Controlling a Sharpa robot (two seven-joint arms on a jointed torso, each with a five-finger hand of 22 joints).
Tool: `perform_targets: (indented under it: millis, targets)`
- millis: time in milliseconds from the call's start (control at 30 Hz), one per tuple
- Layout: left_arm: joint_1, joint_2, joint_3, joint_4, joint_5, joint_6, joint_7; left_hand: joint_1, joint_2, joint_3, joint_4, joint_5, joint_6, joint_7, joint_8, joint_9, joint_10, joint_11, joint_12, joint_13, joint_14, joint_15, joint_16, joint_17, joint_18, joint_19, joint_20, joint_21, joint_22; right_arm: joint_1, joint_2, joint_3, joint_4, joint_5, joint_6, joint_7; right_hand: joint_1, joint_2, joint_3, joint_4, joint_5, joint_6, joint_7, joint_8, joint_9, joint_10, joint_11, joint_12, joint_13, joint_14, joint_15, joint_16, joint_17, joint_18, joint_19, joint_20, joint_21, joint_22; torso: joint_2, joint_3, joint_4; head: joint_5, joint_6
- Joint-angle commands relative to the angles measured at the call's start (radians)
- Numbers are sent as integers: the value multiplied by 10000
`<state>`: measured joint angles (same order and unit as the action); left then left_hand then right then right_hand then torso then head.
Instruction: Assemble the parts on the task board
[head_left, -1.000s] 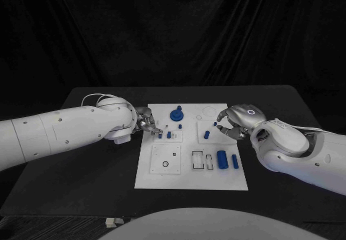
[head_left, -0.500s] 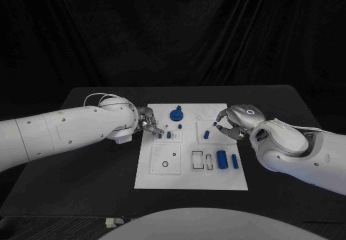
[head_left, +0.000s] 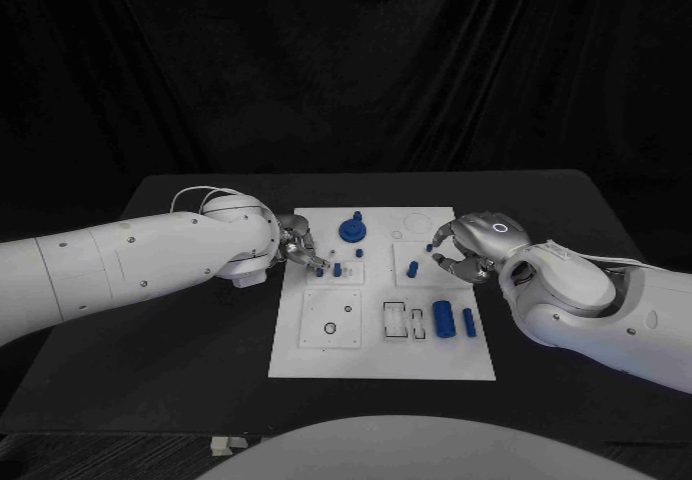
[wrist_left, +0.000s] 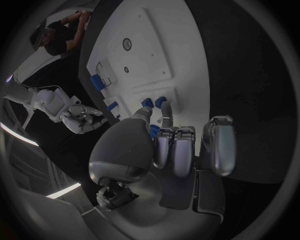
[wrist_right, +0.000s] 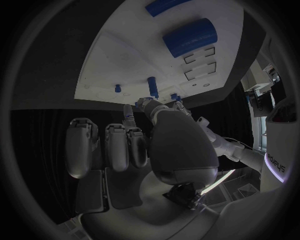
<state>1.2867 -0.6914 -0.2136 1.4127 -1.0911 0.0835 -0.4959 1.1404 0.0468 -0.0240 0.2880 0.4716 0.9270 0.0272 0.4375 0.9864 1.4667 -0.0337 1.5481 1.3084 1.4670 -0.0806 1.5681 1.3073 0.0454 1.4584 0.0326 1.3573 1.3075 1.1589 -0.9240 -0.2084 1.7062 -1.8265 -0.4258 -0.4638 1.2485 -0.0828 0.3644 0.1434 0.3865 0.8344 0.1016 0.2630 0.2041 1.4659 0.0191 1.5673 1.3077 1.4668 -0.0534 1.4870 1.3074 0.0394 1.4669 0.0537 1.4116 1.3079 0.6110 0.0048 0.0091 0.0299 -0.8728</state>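
Task board (head_left: 382, 355) is lying flat in the middle of the black counter (head_left: 173, 340), long side running away from the robot. Head view: blue parts are sitting on the board, namely a tall knobbed part (head_left: 353, 230) near the far edge, a small peg (head_left: 338, 269) and a slanted peg (head_left: 413, 268) in the middle band, and a thick cylinder (head_left: 444, 319) with a thin pin (head_left: 469, 321) just beside it on the right half. The left robot hand (head_left: 299, 250) is reaching over the board's left edge, fingertips down at a small blue piece (head_left: 319, 270) next to the small peg; whether it is pinching that piece I cannot tell from here. The right robot hand (head_left: 464, 248) is curling over the board's right edge, fingers bent inward near a small blue stub (head_left: 430, 245); contact is not resolvable.

Left wrist view: left robot hand (wrist_left: 167, 145) is showing fingertips (wrist_left: 165, 111) closing on a small blue piece (wrist_left: 147, 103) on the board (wrist_left: 147, 45). The grasp looks like a pinch.

Right wrist view: right robot hand (wrist_right: 140, 142) is hovering above the board (wrist_right: 119, 55), fingers curled, thumb and fingertip apart, short of a small blue piece (wrist_right: 175, 97); a grip cannot be confirmed. The thick cylinder (wrist_right: 189, 37) is lying beyond it.
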Motion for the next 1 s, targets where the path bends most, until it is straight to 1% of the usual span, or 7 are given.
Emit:
perform_targets:
  millis: [33, 167, 667, 833, 900, 967, 1000]
  targets:
    - [-21, 58, 7, -32, -12, 276, -14, -8, 56, 86, -27, 69, -41, 65, -71, -23, 813, -4, -26, 2337, 1038, 8, 26, 2635, 74, -42, 4, -63, 1931, -26, -18, 5, 8, -36, -32, -69, -77, -7, 60, 7, 48, 55, -5, -5, -15, 1049, -33, 35, 2631, 607, -53, -54, 204, 21, 334, -33, -47, 2075, -3, 1, -3, -1, 2]
    - [-37, 107, 7, -78, -12, 354, -66, 70, 45, 153, -52, 117, -54, 72, -137, -55, 788, 3, -53, 2307, 1038, 15, 26, 2635, 80, -61, 11, -94, 1922, -31, -22, 5, 10, -36, -32, -69, -77, -7, 60, 7, 48, 55, -5, -5, -15, 1049, -33, 35, 2631, 607, -53, -54, 204, 21, 334, -33, -47, 2075, -1, 1, -1, -12, 2]
    - [-79, 241, 7, -195, -12, 556, -115, 288, -6, 382, -110, 181, -68, 84, -281, -121, 762, 10, -79, 2280, 1038, 22, 26, 2635, 89, -85, 23, -134, 1913, -36, 12, 5, -28, -36, -18, -53, -86, -12, 77, -4, 53, 69, -4, 0, -26, 1048, -32, 35, 2630, 604, -52, -63, 178, 27, 325, -32, -72, 2068, 2, 1, -2, 34, 2]
    - [-86, 292, 7, -268, -12, 513, -66, 348, -37, 507, -104, 296, -73, 98, -373, -171, 759, 22, -81, 2278, 1038, 31, 26, 2635, 89, -88, 30, -140, 1912, -37, 14, 5, -33, -36, -12, -46, -86, -12, 77, -4, 53, 69, -4, 0, -26, 1048, -32, 35, 2630, 604, -52, -63, 178, 27, 325, -32, -72, 2068, 0, 0, -2, 25, 2]
    - [-89, 302, 7, -291, -12, 417, 12, 390, -74, 628, -97, 453, -61, 107, -449, -212, 759, 31, -80, 2280, 1038, 39, 26, 2635, 89, -89, 36, -144, 1912, -37, 7, 5, -32, -35, -9, -45, -86, -12, 77, -4, 53, 69, -4, 0, -26, 1048, -32, 35, 2630, 604, -52, -63, 178, 27, 325, -32, -72, 2068, 1, 0, 1, 7, 2]
    - [-91, 303, 7, -297, -12, 292, 134, 477, -114, 821, -115, 765, -31, 107, -516, -242, 760, 31, -78, 2282, 1038, 40, 26, 2635, 86, -79, 38, -127, 1919, -37, 2, 5, -31, -31, -5, -44, -86, -12, 77, -4, 53, 69, -4, 0, -26, 1048, -32, 35, 2630, 604, -52, -63, 178, 27, 325, -32, -72, 2068, 0, -1, 1, 5, 2]
    - [-92, 300, 7, -290, -12, 197, 218, 498, -127, 886, -117, 833, -14, 106, -530, -245, 762, 29, -76, 2284, 1038, 41, 26, 2635, 88, -82, 36, -134, 1917, -37, 0, 5, -31, -23, -3, -43, -86, -12, 77, -4, 53, 69, -4, 0, -26, 1048, -32, 35, 2630, 604, -52, -63, 178, 27, 325, -32, -72, 2068, -2, -1, 0, 9, 2]
